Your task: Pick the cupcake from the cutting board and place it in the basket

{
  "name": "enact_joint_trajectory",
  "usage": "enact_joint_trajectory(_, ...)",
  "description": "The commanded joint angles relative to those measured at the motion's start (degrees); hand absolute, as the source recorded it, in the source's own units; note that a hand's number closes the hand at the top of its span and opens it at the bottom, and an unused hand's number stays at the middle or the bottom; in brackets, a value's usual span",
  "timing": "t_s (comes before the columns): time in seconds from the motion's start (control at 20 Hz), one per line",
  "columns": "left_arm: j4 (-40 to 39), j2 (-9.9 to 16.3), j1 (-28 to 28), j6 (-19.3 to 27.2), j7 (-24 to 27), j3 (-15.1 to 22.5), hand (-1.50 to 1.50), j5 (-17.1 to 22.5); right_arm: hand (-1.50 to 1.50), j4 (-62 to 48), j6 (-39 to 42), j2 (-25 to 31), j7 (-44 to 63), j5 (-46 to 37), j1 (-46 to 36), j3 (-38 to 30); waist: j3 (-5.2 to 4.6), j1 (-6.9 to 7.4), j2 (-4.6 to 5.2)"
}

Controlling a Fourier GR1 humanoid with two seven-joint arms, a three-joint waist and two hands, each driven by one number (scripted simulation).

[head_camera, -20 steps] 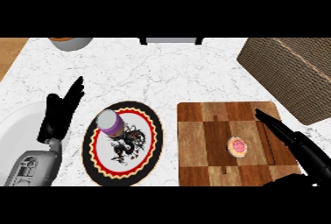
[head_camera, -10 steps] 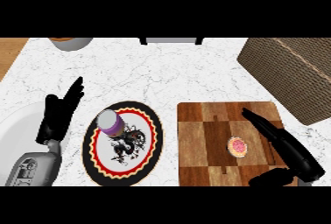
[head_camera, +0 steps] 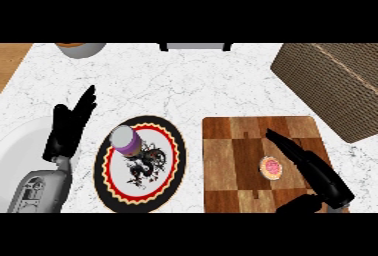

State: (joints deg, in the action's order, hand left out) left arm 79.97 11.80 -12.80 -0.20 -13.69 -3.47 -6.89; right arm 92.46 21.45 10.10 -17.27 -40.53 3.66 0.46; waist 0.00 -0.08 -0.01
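A small cupcake with pink frosting [head_camera: 271, 167] sits on the checkered brown wooden cutting board [head_camera: 229, 165], toward the board's right half and a little below its middle. The robot's right hand [head_camera: 310, 170] lies over the board just to the right of the cupcake, its black fingers stretched straight and pointing up and to the left; the fingers are not curled round anything, and the hand holds nothing. It does not touch the cupcake.

The brown woven basket [head_camera: 332, 85] stands at the upper right of the white marble counter [head_camera: 184, 85], beyond the board's upper right corner and apart from the cupcake.

Left of the board lies a round plate with a black rim, red scalloped ring and dark figure [head_camera: 144, 165], and on its upper left part stands a small cylinder with a grey top and purple side [head_camera: 125, 139]. The left hand [head_camera: 70, 125] rests open at the left side, fingers straight and pointing upward, just beside the plate.
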Motion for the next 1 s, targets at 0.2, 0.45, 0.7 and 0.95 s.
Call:
enact_joint_trajectory(0.2,1.43,-0.53,-0.09,-1.14,-1.27,-1.83,0.0,-0.2,-1.5,-2.43,-0.3,0.22,-0.59,-0.36,-1.97,-0.07,0.0,0.01,-0.01)
enact_joint_trajectory(0.45,-0.66,-1.17,-0.43,-1.82,0.04,-1.13,0.0,-0.79,1.5,-7.36,-5.1,-0.52,-2.08,-5.66,-3.34,3.14,0.01,0.05,0.02)
enact_joint_trajectory(0.7,1.89,0.66,1.06,-3.81,-0.67,-2.96,0.0,0.83,1.5,-13.1,-14.45,0.4,-10.14,-9.27,-4.2,2.83,0.02,0.2,0.03)
enact_joint_trajectory(0.95,1.23,-0.68,1.07,-2.48,0.57,-2.3,0.0,-0.75,1.5,-11.31,-18.2,-1.13,-8.66,-13.16,-3.85,5.24,0.01,0.1,0.0)
